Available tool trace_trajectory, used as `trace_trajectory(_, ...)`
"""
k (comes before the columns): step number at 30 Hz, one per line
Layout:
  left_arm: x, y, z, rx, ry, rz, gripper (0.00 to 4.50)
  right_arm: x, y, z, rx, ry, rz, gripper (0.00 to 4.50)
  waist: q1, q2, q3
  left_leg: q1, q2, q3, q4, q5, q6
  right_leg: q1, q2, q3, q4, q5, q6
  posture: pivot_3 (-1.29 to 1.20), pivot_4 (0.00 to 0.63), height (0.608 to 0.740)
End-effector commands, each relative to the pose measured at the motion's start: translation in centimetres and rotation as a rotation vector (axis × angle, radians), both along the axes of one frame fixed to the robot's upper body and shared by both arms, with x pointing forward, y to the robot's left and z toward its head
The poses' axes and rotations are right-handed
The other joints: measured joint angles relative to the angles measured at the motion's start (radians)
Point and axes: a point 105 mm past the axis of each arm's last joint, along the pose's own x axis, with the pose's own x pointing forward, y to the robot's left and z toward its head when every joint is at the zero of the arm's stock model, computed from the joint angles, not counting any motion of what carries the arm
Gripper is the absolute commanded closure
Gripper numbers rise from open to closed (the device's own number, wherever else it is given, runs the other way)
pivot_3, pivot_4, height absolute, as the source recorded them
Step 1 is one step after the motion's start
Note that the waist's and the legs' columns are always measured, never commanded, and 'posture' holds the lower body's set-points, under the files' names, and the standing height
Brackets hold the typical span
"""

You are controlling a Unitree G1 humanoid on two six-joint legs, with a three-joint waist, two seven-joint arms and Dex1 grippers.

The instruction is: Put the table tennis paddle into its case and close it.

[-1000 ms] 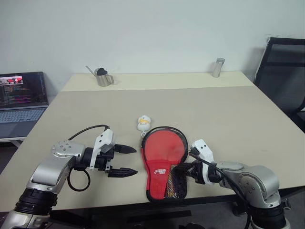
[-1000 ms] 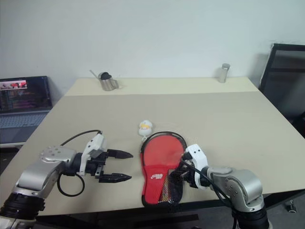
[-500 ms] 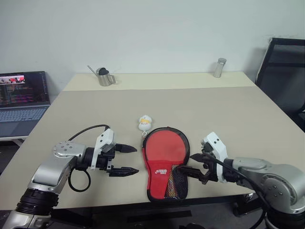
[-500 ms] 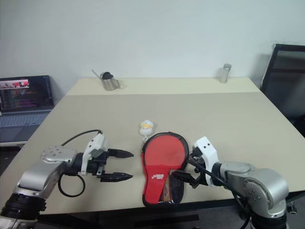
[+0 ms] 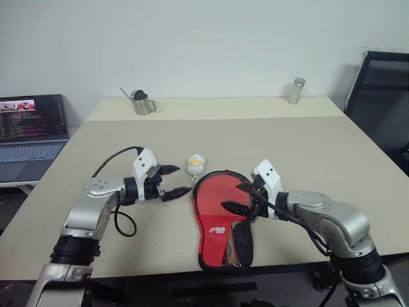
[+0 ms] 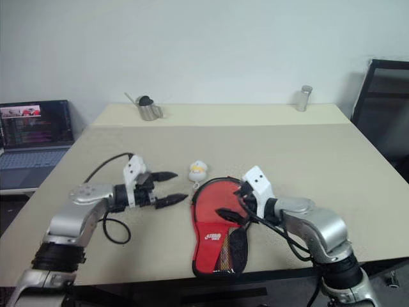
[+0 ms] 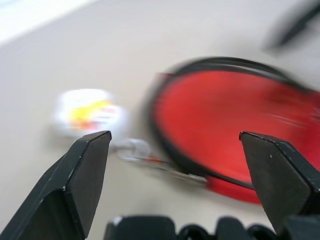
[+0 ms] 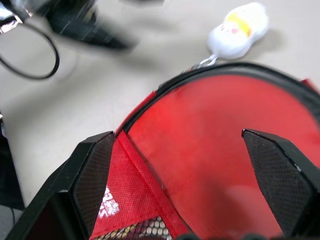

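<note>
While the red case (image 5: 222, 217) lies flat near the table's (image 5: 319, 147) near edge, a black rim runs round its red far end. Both claws are spread wide and empty: the left gripper (image 5: 174, 180) just left of the case, the right gripper (image 5: 239, 196) over its red face.

case (image 7: 235, 125) blurred in left wrist view (charm (image 7: 87, 112) too), paddle handle hidden
</note>
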Motion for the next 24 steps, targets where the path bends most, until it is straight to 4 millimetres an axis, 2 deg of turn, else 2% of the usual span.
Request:
trace_trajectory(1,2.0,1.2,1.4,-0.006,-0.07,0.14,0.0,0.4,0.1,-0.7,-0.024,-0.045,-0.013,0.03,0.0,0.0,0.0,0.0,0.0,0.0,0.0,0.0,0.0,0.0,0.0,0.0,0.0,0.0,0.0,0.0,0.15,0.74)
trace_trajectory(4,3.8,1.2,1.5,-0.054,-0.038,0.225,0.0,0.4,0.3,-1.0,-0.026,-0.05,-0.023,0.03,0.001,0.0,0.0,0.0,0.0,0.0,0.001,0.0,0.0,0.0,0.0,0.0,0.001,0.0,0.0,0.0,0.15,0.74)
trace_trajectory(9,6.3,-0.5,1.4,-0.081,-0.005,0.273,0.0,0.7,0.5,-1.3,-0.039,-0.07,-0.044,0.03,0.001,-0.001,0.0,0.0,0.0,0.0,0.001,0.0,0.0,0.0,0.0,0.0,0.001,0.0,0.001,0.0,0.15,0.74)
trace_trajectory(13,7.7,-2.1,0.4,-0.065,0.057,0.262,0.0,0.8,0.8,-1.3,-0.035,-0.073,-0.05,0.03,0.001,-0.001,-0.001,0.0,-0.001,0.0,0.001,0.0,0.0,0.0,0.0,-0.001,0.001,0.0,0.001,0.0,0.15,0.74)
trace_trajectory(19,9.0,-3.2,-2.0,-0.011,0.162,0.275,0.0,0.9,1.2,-1.1,-0.026,-0.082,-0.057,0.03,-0.001,-0.001,-0.001,0.0,-0.001,0.002,0.001,0.0,0.0,0.0,0.0,-0.001,0.001,0.001,0.001,0.0,0.15,0.74)
trace_trajectory(24,9.5,-3.3,-2.6,0.016,0.17,0.317,0.0,0.9,1.3,-1.0,-0.021,-0.087,-0.066,0.03,-0.001,-0.001,-0.001,0.0,-0.001,0.001,0.001,0.0,0.0,0.0,0.001,0.0,0.001,0.001,0.001,0.0,0.15,0.74)
